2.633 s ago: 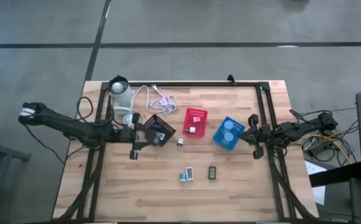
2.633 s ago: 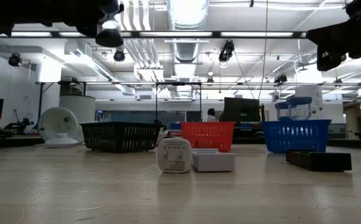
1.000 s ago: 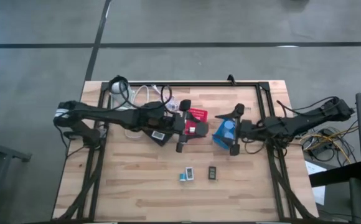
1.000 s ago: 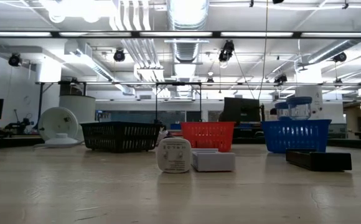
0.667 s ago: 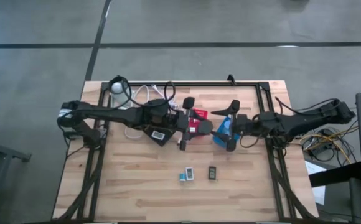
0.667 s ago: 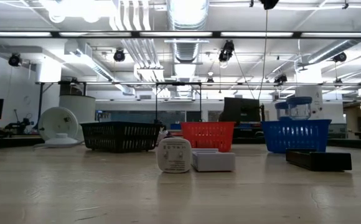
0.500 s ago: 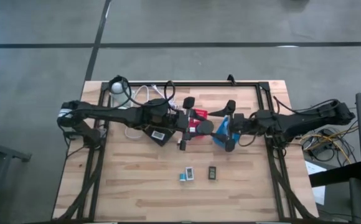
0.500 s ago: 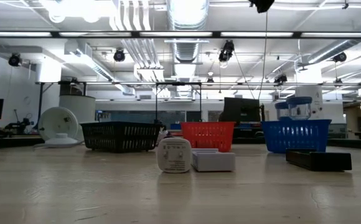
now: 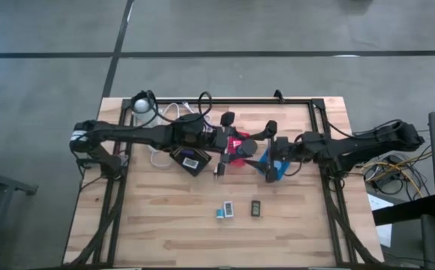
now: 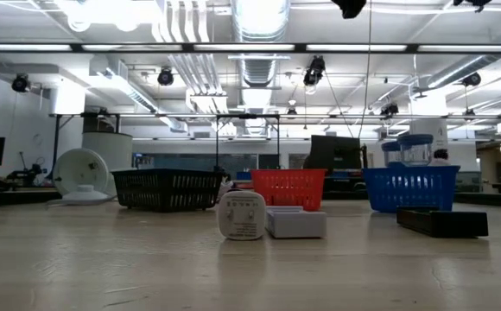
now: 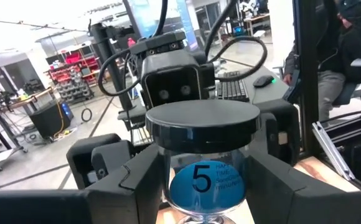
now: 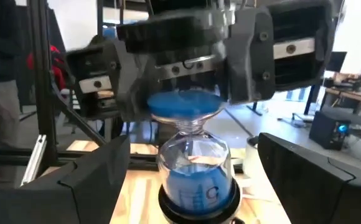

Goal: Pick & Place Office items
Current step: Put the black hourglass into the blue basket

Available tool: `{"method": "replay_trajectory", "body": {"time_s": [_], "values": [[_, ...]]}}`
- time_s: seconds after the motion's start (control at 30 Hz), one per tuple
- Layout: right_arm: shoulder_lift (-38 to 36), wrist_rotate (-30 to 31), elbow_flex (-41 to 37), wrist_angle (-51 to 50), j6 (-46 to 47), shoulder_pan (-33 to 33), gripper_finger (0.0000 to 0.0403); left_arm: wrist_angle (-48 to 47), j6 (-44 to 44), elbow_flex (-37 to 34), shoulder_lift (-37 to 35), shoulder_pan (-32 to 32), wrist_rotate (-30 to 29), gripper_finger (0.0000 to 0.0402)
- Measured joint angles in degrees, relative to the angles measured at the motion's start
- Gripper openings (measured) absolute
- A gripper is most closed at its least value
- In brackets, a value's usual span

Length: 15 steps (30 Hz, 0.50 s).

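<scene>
An hourglass (image 11: 203, 146) with black caps and blue sand hangs upright in my left gripper (image 11: 203, 186), high over the middle of the table between the red bin (image 9: 237, 137) and the blue bin (image 9: 280, 145). My right gripper (image 12: 199, 186) faces it from the table's right side. It is open, and its fingers stand on either side of the lower bulb (image 12: 196, 168) without touching. Two small white and teal blocks (image 9: 226, 211) and a black block (image 9: 256, 208) lie flat on the table near its front. My left gripper pinches the hourglass's upper half (image 11: 168, 177) between its two fingers, just under the top cap (image 11: 203, 118). The fingers (image 12: 127, 84) come level from the table's left side. The hourglass stands upright, its lower bulb and bottom cap (image 12: 199, 208) hanging below the fingers, clear of the table.
A black bin (image 9: 190, 159) stands left of the red bin, partly under the left arm. A white lamp (image 9: 142, 105) and its cable (image 9: 174, 112) lie at the far left. Bare wood stretches along the near edge.
My right gripper has moved toward the table's left, up to the hourglass, and has opened, its fingers now flanking the lower bulb. My left gripper has moved well toward the right and up with the hourglass, which stays upright.
</scene>
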Motion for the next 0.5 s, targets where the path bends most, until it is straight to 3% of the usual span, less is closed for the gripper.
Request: {"method": "replay_trajectory", "body": {"time_s": [0.3, 0.5], "values": [[4.11, -2.70, 0.97, 3.74, 1.00, -2.06, 0.0336, 0.31, -0.73, 0.07, 0.00, 0.13, 1.32, 0.0188], [7.69, -2.68, 3.68, 3.32, -0.18, -2.14, 0.0301, -0.13, -0.81, 0.06, 0.00, 0.13, 1.51, 0.0188]]}}
